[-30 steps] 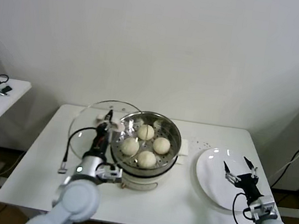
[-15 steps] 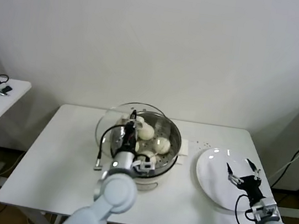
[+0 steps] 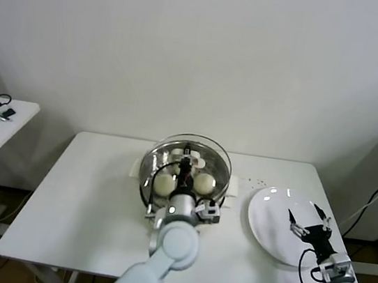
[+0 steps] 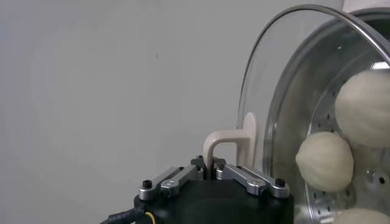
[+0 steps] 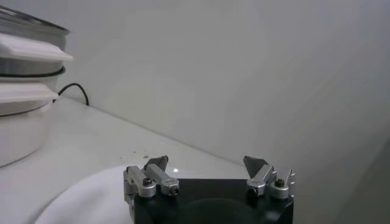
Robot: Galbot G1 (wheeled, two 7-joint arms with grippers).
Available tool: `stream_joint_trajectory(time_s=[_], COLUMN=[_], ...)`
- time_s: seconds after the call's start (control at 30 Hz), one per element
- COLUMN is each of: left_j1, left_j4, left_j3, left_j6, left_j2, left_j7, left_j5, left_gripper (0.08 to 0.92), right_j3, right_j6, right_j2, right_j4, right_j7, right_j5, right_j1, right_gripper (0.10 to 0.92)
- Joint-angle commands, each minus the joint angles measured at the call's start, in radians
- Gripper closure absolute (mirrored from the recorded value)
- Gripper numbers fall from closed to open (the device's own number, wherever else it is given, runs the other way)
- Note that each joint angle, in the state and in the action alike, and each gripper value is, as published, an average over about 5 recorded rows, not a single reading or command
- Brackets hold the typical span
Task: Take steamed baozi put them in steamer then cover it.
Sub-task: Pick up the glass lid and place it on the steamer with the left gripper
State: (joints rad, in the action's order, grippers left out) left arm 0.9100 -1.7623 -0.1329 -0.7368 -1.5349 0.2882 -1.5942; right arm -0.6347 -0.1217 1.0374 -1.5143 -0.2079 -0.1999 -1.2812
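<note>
Since a second ago, my left hand (image 3: 185, 162) has carried the cover (image 3: 187, 161) from beside the steamer (image 3: 219, 188) to above it. From the head, baozi (image 3: 204, 183) sit inside; my right hand (image 3: 308, 224) hovers spread wide over the white plate (image 3: 268, 226) on the table (image 3: 81, 204). Left wrist: my hand (image 4: 212, 165) is clamped on the cover's handle (image 4: 228, 141). Right wrist: my hand (image 5: 207, 167) gapes empty. No writing is readable.

We count 1 steamer (image 3: 185, 176) with 1 cover (image 3: 188, 157) over it, and through the glass we can make out 3 steamed baozi (image 3: 205, 184); any others are hidden. We also count 1 white plate (image 3: 271, 216), 3 tables (image 3: 82, 197) and 2 grippers (image 3: 308, 219).
</note>
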Motion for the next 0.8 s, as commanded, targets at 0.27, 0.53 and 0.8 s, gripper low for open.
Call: stream_joint_trajectory(time_s=[0.27,0.53,0.8], left_j1=[-0.010,-0.016,-0.022], left_j4=[0.083,0.100,0.105], left_j3=[-0.006,-0.008,-0.006], left_j6=[-0.037,-0.043,-0.048], left_j2=[-0.030,-0.029,-0.015], left_j7=[0.005,0.006,0.007], left_j5=[-0.057,-0.049,-0.043], left_gripper=[0.850,0.850,0.850], right_j3=[-0.008,-0.008,-0.016], right_j6=[-0.008,-0.008,-0.010], right_j2=[-0.001,-0.002,-0.007], right_j4=[0.011,0.011,0.013], right_j7=[-0.008,-0.009,-0.012], right_j5=[0.005,0.005,0.003], right_j1=[-0.007,-0.007,-0.011], right_gripper=[0.203,0.203,0.203])
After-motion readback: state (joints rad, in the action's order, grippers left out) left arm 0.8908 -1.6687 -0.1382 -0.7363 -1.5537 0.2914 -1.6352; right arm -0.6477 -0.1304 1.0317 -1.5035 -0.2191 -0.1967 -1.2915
